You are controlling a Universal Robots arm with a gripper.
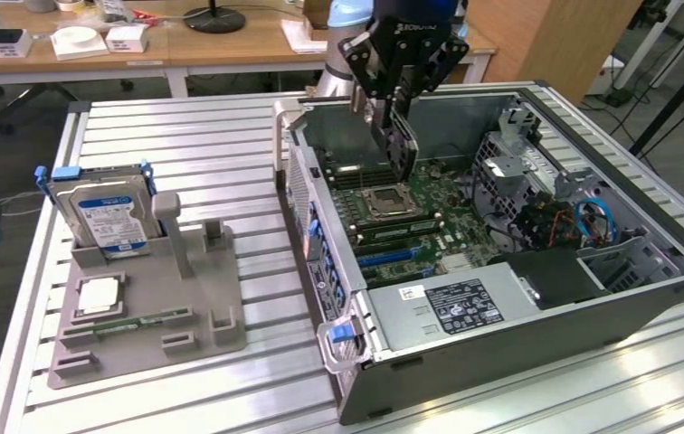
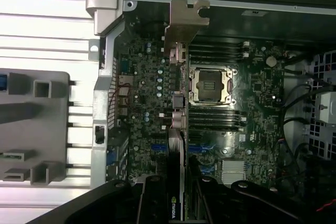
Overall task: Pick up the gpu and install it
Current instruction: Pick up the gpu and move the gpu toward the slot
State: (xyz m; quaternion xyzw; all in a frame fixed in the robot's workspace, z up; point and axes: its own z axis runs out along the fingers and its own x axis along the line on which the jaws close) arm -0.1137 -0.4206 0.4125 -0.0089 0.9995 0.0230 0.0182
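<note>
Locates gripper (image 1: pixel 396 95) at upper centre of the exterior view, above the open case (image 1: pixel 523 316), pinching gpu (image 1: pixel 398 140) by both faces. Finds gpu upright and edge-on, hanging inside the case over the board (image 1: pixel 432 212), just above the socket (image 1: pixel 387 201) in the frame. Cannot tell contact between the card's lower edge and the board. Notes blue slots (image 1: pixel 388 258) lower in the frame, apart from the card. Confirms the grip from the wrist view: gripper (image 2: pixel 176 192) clamped on the dark slab of gpu (image 2: pixel 177 103), silver bracket (image 2: pixel 186 19) at the card's far end near the case wall, socket (image 2: pixel 212 85) just beside the card's edge, blue slots (image 2: pixel 198 149) near the gripper end. Places case on its side on the table (image 1: pixel 197 136), open face up, across the centre and right of the exterior view. Records power supply (image 1: pixel 463 303) with a labelled top at lower centre of the frame and cables (image 1: pixel 559 221) at the right of the case interior. Finds grey fixture (image 1: pixel 191 298) at lower left, well apart from the case, carrying drive (image 1: pixel 107 217) upright at its rear, with a square chip (image 1: pixel 99 297) and a green stick (image 1: pixel 137 321) lying flat in its recesses. Sees the same fixture (image 2: pixel 31 124) in the wrist view, outside the case wall. Notes wooden desk (image 1: pixel 100 54) with small boxes along the top left of the exterior view.
</note>
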